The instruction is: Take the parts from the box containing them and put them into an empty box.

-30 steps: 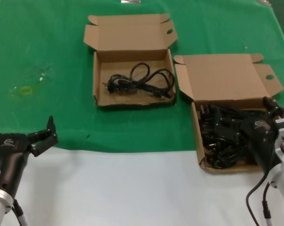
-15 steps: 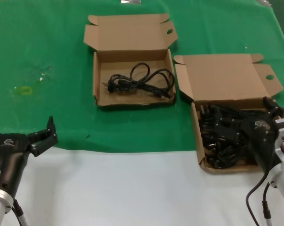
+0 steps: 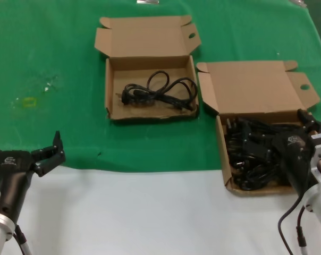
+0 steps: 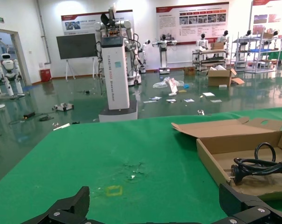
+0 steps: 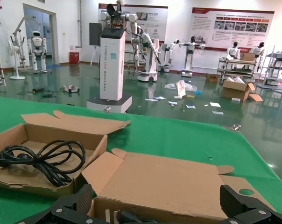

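Note:
The parts are black power cords. One looped cord (image 3: 158, 90) (image 5: 43, 161) (image 4: 257, 165) lies alone in the far cardboard box (image 3: 144, 40). A tangled pile of cords (image 3: 245, 162) fills the nearer box (image 3: 251, 87) on the right. My right gripper (image 3: 277, 132) (image 5: 155, 205) hangs open just above that pile, at the box's right side, with nothing between its fingers. In the right wrist view the box's raised lid (image 5: 164, 182) stands straight ahead, with a plug (image 5: 127, 217) showing low down. My left gripper (image 3: 25, 144) (image 4: 155, 205) is open and idle at the table's near left.
A green cloth (image 3: 49, 64) covers the far part of the table and a white surface (image 3: 150, 212) the near part. Both box lids stand open toward the back. A small yellow mark (image 3: 28, 101) (image 4: 114, 190) sits on the cloth at the left.

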